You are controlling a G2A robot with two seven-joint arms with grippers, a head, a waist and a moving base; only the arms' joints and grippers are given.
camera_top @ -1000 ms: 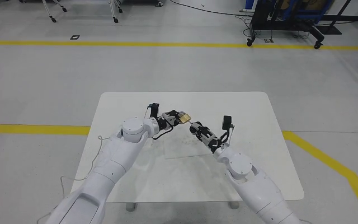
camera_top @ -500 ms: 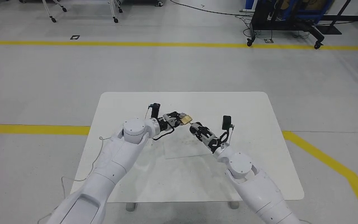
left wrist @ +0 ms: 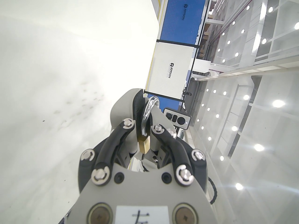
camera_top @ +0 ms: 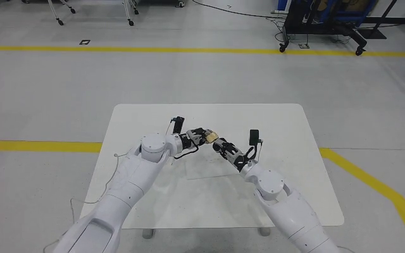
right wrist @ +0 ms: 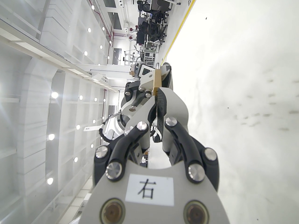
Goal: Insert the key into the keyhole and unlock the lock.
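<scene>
White table (camera_top: pixel 285 126) below; left gripper (left wrist: pixel 145 115) clenched on lock (left wrist: pixel 144 144), held aloft mid-table. Right gripper (right wrist: pixel 157 99) pinched on key (right wrist: pixel 155 92), mostly hidden, tip at lock's brass end, long axis in line with body. Seated or not: cannot tell. Probably push, then twist

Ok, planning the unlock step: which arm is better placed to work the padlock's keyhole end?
Right, probably. The left gripper is shut on the brass padlock, steadying it; the right gripper, shut, sits at the body's free end.
</scene>
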